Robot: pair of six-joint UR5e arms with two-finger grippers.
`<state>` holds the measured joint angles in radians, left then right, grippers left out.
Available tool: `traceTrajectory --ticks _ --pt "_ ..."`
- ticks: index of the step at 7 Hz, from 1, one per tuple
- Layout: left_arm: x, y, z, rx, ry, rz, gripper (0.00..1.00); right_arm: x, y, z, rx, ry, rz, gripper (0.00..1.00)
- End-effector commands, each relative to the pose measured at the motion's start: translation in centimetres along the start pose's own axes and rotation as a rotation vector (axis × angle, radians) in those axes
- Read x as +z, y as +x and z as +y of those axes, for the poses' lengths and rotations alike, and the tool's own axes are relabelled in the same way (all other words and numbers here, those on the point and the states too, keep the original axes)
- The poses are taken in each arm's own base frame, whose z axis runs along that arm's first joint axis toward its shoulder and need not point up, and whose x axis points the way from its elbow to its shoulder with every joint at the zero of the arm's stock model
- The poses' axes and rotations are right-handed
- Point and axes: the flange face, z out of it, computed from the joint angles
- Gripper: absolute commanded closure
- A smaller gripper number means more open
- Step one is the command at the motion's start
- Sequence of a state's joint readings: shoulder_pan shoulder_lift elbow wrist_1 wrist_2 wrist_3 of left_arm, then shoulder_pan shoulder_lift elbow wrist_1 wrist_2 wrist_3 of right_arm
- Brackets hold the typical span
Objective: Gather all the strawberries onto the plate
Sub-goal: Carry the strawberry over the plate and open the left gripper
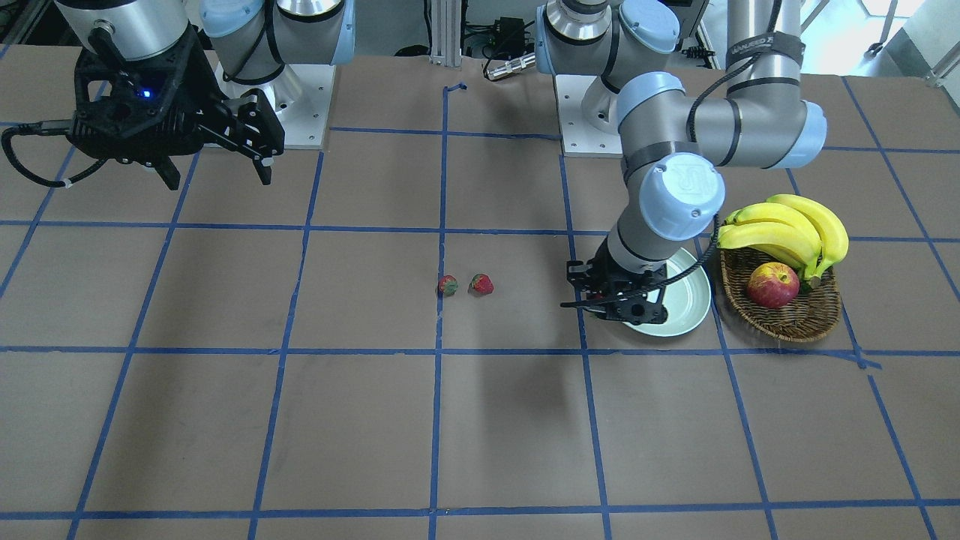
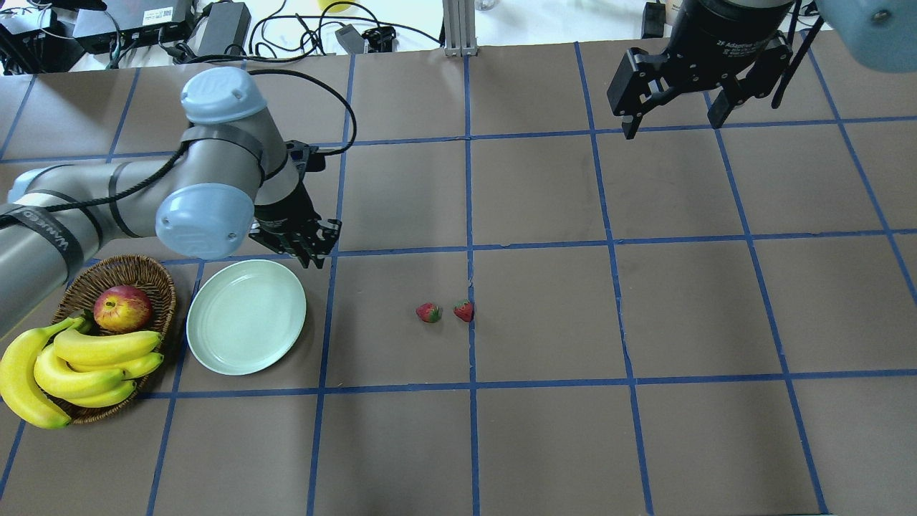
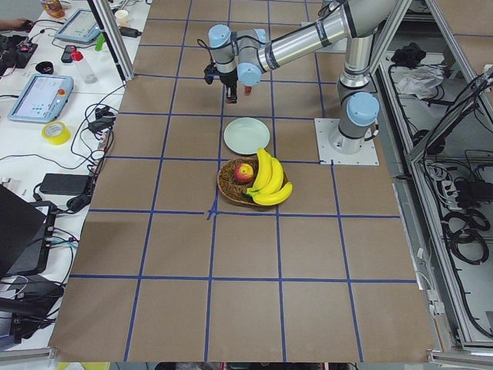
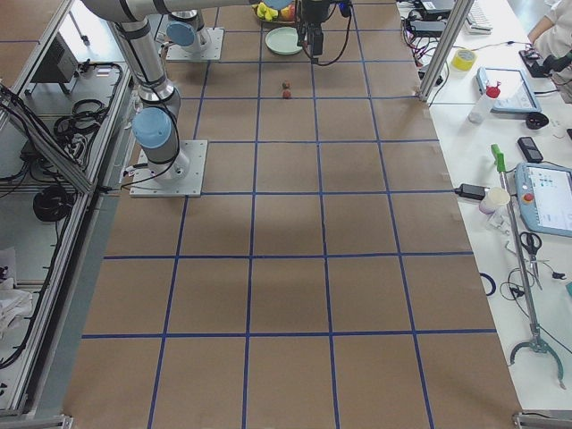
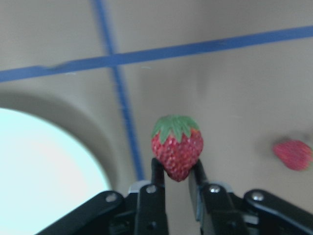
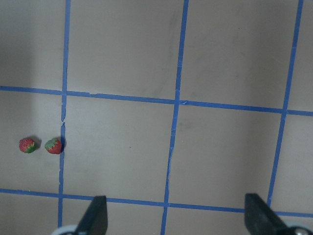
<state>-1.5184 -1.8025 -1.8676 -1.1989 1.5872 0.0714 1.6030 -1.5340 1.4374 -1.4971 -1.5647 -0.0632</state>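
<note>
My left gripper (image 5: 177, 172) is shut on a red strawberry (image 5: 177, 152) with a green cap. It holds the berry above the table, just beside the rim of the pale mint-green plate (image 5: 39, 166). In the overhead view the left gripper (image 2: 309, 245) is at the far right edge of the plate (image 2: 247, 326), which holds nothing. Two more strawberries (image 2: 428, 312) (image 2: 463, 310) lie side by side on the table at the centre, well right of the plate. My right gripper (image 2: 670, 118) is open and empty, high over the far right of the table.
A brown wicker basket (image 2: 77, 290) stands left of the plate, with a red-yellow apple (image 2: 122, 307) and a bunch of bananas (image 2: 71, 365) in it. Blue tape lines grid the brown tabletop. Cables and boxes lie beyond the far edge.
</note>
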Motion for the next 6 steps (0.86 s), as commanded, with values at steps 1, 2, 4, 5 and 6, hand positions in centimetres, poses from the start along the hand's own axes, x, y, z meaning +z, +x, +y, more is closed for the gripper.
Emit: traceTrajectory --ticks 1,2,4,5,6 --pt "0.8 -9.9 0.3 -0.078 -0.070 0.013 1.00 0.0 0.0 0.0 -0.001 0.000 0.000 0.00" --pt "2.2 -12.6 1.2 -0.128 -0.114 0.037 1.00 0.0 0.0 0.0 -0.001 -0.001 0.000 0.00" --pt "6.1 -12.9 2.6 -0.137 -0.201 0.047 1.00 0.0 0.0 0.0 -0.001 -0.003 0.000 0.00" --pt "6.4 -13.0 2.6 -0.136 -0.209 0.041 1.00 0.5 0.0 0.1 -0.003 -0.012 -0.002 0.00" --pt "6.3 -13.0 2.5 -0.136 -0.205 0.041 0.24 0.6 0.0 0.1 -0.003 -0.014 -0.004 0.00"
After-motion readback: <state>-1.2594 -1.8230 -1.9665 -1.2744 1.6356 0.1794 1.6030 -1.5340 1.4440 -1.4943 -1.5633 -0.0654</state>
